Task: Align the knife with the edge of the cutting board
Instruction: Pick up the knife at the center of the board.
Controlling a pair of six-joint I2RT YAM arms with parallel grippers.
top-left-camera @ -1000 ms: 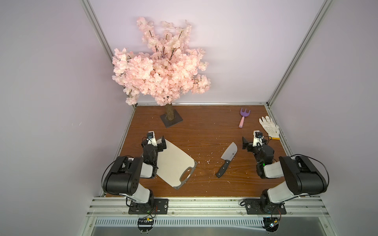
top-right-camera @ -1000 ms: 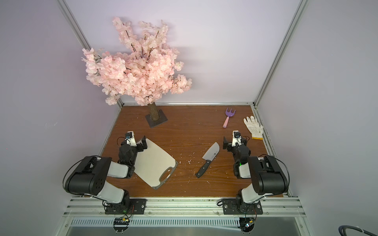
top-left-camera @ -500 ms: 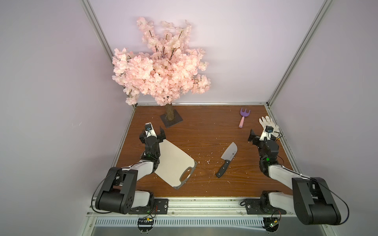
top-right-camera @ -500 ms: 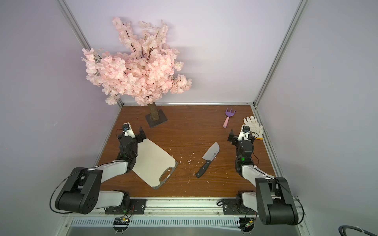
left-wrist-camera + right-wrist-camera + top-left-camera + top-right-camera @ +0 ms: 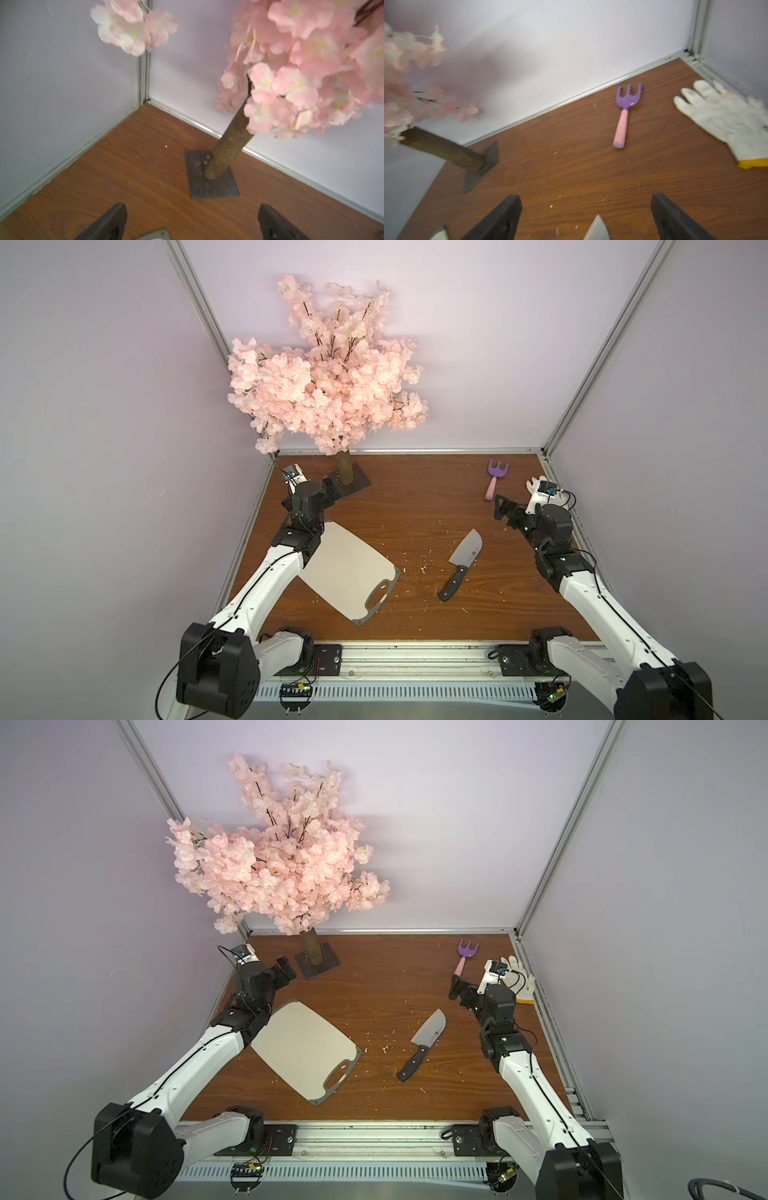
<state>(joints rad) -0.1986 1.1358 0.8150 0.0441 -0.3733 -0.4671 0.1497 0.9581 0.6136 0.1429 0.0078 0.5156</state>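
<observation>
The knife lies flat on the wooden table, right of centre. Its silver blade points toward the back and its black handle toward the front. The off-white cutting board lies slanted to its left, handle hole toward the front, apart from the knife. My left gripper hovers open beyond the board's far corner, facing the tree base. My right gripper hovers open just beyond the knife's tip. Neither gripper holds anything.
A pink blossom tree on a dark square base stands at the back left. A purple-and-pink toy fork and a white glove lie at the back right. Pale crumbs dot the table.
Both arms have stretched out, carrying their grippers from mid-table toward the back. Both stayed open. The knife and cutting board have not moved.
</observation>
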